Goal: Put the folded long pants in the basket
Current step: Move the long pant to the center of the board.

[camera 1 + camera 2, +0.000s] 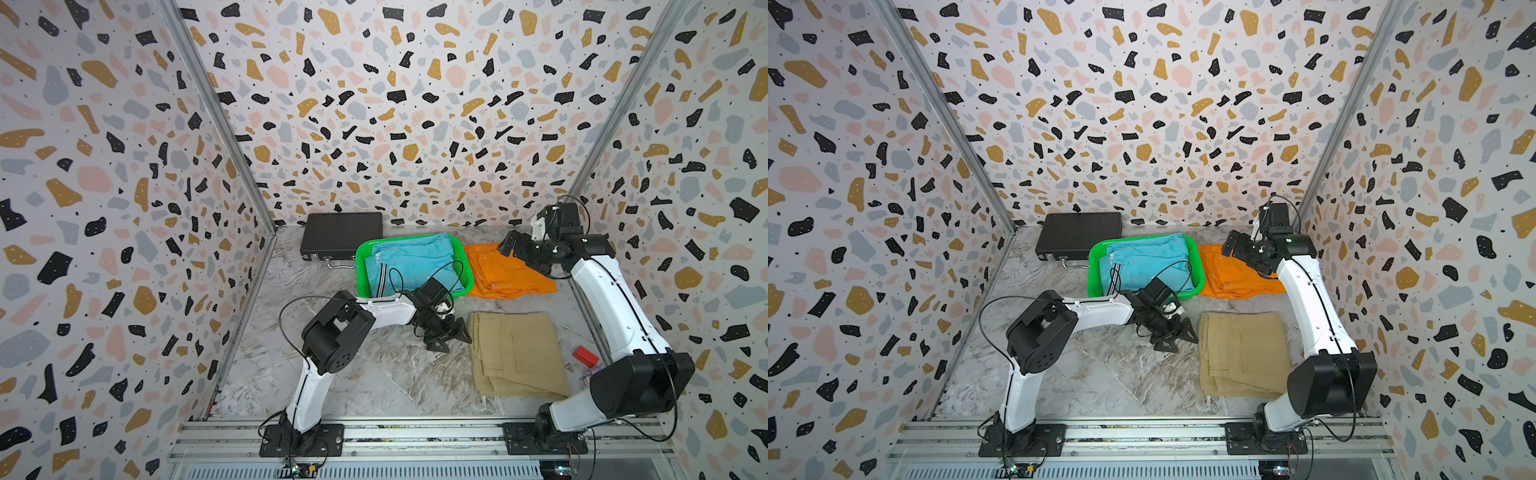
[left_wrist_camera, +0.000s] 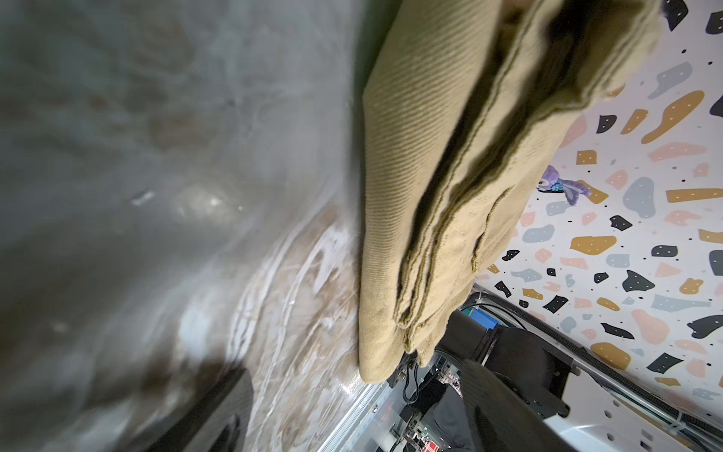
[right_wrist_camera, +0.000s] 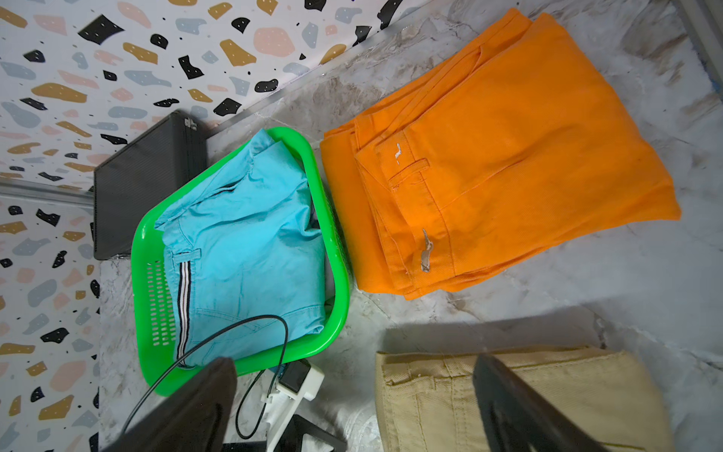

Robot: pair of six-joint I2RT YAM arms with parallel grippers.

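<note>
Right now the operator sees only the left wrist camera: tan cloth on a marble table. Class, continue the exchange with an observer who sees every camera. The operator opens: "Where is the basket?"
Observer: The green basket sits near the back wall, next to a black case.
Operator: Is anything in it?
Observer: Yes, teal pants lie on top inside it.
Operator: Besides the tan pants in my view, what is not in the basket yet?
Observer: Orange pants lie on the table right beside the basket, on the right arm's side.
</note>
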